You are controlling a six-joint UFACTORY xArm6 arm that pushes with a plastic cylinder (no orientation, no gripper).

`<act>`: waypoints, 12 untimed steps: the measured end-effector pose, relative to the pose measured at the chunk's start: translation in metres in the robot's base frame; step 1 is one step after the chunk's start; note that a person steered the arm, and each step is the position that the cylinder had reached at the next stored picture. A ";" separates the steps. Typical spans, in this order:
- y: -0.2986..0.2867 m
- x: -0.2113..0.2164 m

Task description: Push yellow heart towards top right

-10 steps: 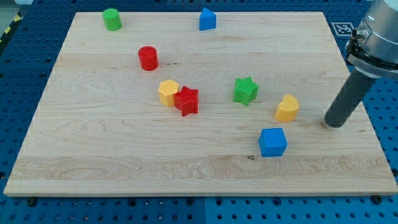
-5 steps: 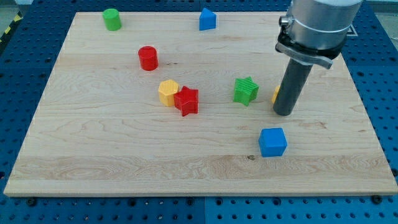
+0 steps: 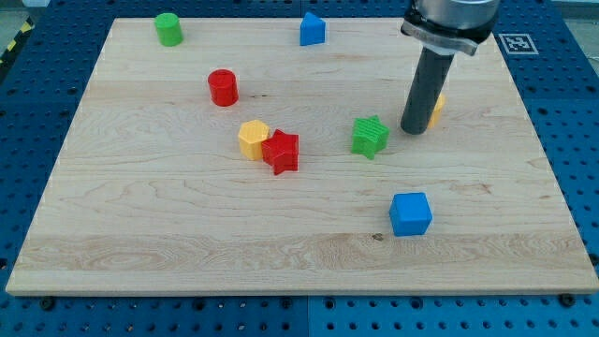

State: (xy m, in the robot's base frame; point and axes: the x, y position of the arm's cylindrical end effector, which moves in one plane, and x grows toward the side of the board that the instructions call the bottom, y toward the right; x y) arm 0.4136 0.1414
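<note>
The yellow heart (image 3: pixel 436 109) is at the view's right of centre, mostly hidden behind my rod; only a sliver of it shows to the rod's right. My tip (image 3: pixel 414 130) rests on the board, touching the heart's lower-left side. The green star (image 3: pixel 371 137) lies just left of the tip, apart from it.
A yellow hexagonal block (image 3: pixel 253 139) touches a red star (image 3: pixel 282 152) at the centre. A red cylinder (image 3: pixel 223 87), a green cylinder (image 3: pixel 168 29) and a blue house-shaped block (image 3: pixel 313 30) lie toward the top. A blue cube (image 3: pixel 410 213) lies at the lower right. The wooden board (image 3: pixel 140 243) ends at blue pegboard.
My tip swept in from the board's right edge to the heart's lower left. The heart has slid up and slightly right from beside the green star.
</note>
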 end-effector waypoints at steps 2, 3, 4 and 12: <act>0.034 -0.002; 0.034 -0.021; 0.030 -0.051; 0.122 -0.130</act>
